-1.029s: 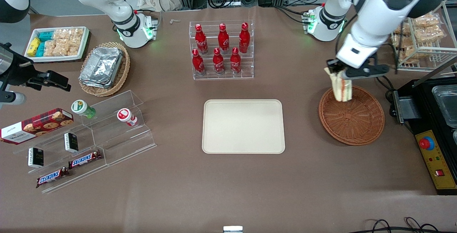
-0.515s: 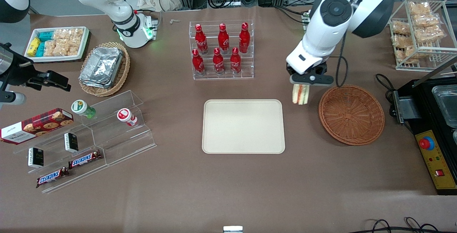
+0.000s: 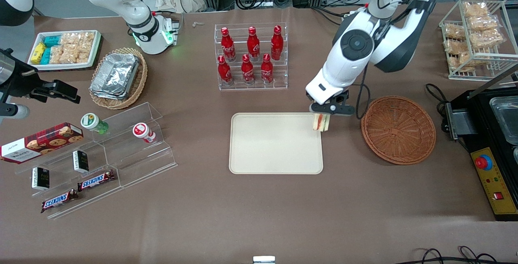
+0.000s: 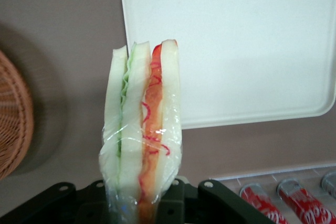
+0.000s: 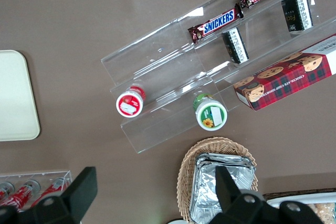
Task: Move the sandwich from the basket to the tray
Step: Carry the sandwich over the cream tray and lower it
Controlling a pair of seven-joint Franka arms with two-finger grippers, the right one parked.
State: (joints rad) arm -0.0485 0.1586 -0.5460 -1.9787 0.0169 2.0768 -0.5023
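My left gripper (image 3: 323, 114) is shut on the sandwich (image 3: 321, 122), a wedge of white bread in clear wrap with red and green filling. It hangs from the fingers above the corner of the cream-beige tray (image 3: 275, 146) that is nearest the basket. The reddish-brown wicker basket (image 3: 398, 129) lies beside the tray, toward the working arm's end of the table, with nothing in it. In the left wrist view the sandwich (image 4: 142, 135) is held upright by the gripper (image 4: 142, 203), with the tray (image 4: 236, 51) and the basket's rim (image 4: 13, 124) below.
A clear rack of red cola bottles (image 3: 251, 57) stands farther from the front camera than the tray. A tan basket with foil trays (image 3: 117, 77), a white snack tray (image 3: 64, 49) and an acrylic stand with snacks (image 3: 97, 154) lie toward the parked arm's end. A black machine (image 3: 491, 142) stands beside the basket.
My gripper has carried the sandwich from above the basket sideways to the tray's corner and somewhat lower. The basket stays in place.
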